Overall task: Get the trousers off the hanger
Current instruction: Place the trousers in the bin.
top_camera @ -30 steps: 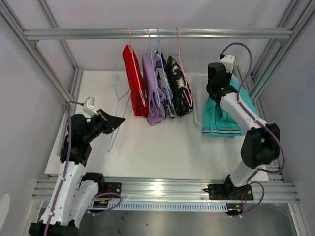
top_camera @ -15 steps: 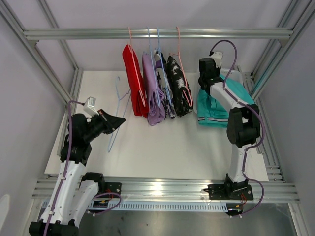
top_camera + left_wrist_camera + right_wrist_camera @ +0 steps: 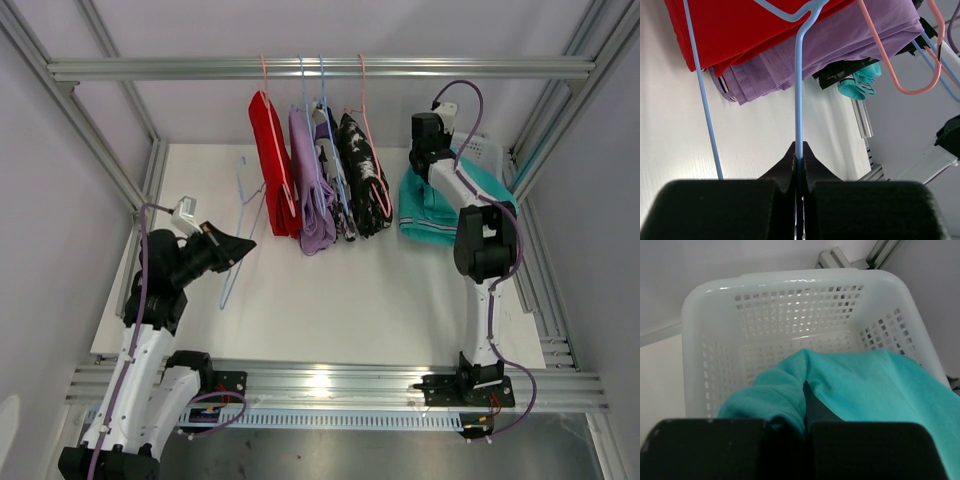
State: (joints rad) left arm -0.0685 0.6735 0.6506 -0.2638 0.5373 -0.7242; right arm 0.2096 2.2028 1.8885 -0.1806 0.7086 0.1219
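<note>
One pair of five is off its hanger, as far as the views show. The teal trousers (image 3: 428,208) are bunched at the far right, draped over the rim of the white basket (image 3: 790,282). The right tool (image 3: 805,422) is pressed together on a fold of them just above the basket. They are not yet released into it.

The left tool (image 3: 799,156) is at the near left, pinching the wire of a bare blue hanger (image 3: 799,95). The hanger carries nothing and reaches over the table (image 3: 330,290) toward the hanging clothes.

Four pairs are left on the rail (image 3: 150,68) at the far middle, each folded over its own hanger. From left to right they are the red trousers (image 3: 272,160), the lilac trousers (image 3: 312,200), the printed trousers (image 3: 333,170) and the black blotched trousers (image 3: 362,180). They hang close together, touching side to side.

By that count the job is at an early stage: the teal pair needs dropping, the empty hanger needs setting aside, and four removals remain.
</note>
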